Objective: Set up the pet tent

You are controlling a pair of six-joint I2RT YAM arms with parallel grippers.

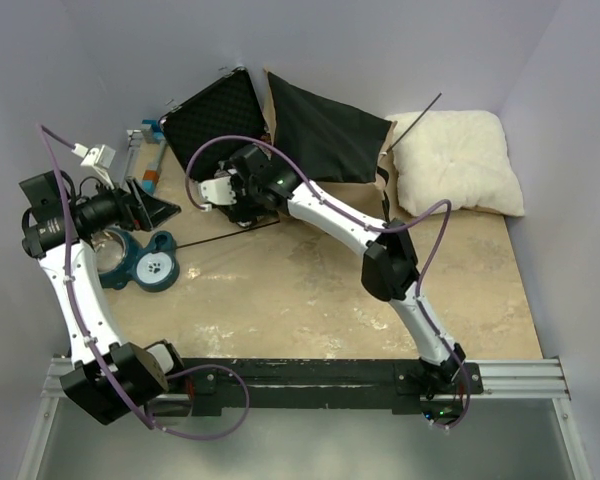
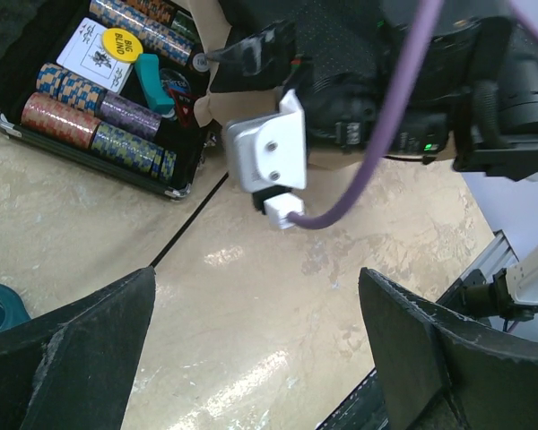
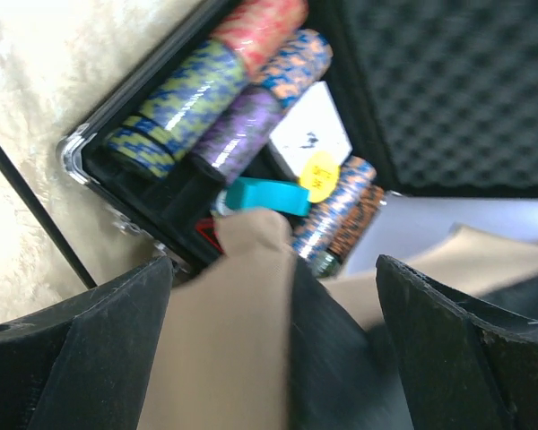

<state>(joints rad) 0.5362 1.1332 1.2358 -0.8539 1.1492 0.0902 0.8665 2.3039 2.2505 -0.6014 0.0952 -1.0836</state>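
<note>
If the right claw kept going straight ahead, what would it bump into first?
Probably the tan fabric of the pet tent, lying right between the fingers of the open right claw. The chip case sits beyond it; depth is unclear.

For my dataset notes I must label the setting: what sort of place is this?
Probably a robot test cell, not a home: left arm and right arm bolted to a metal rail, plain pale walls around the table, and a pillow and chip case as props.
</note>
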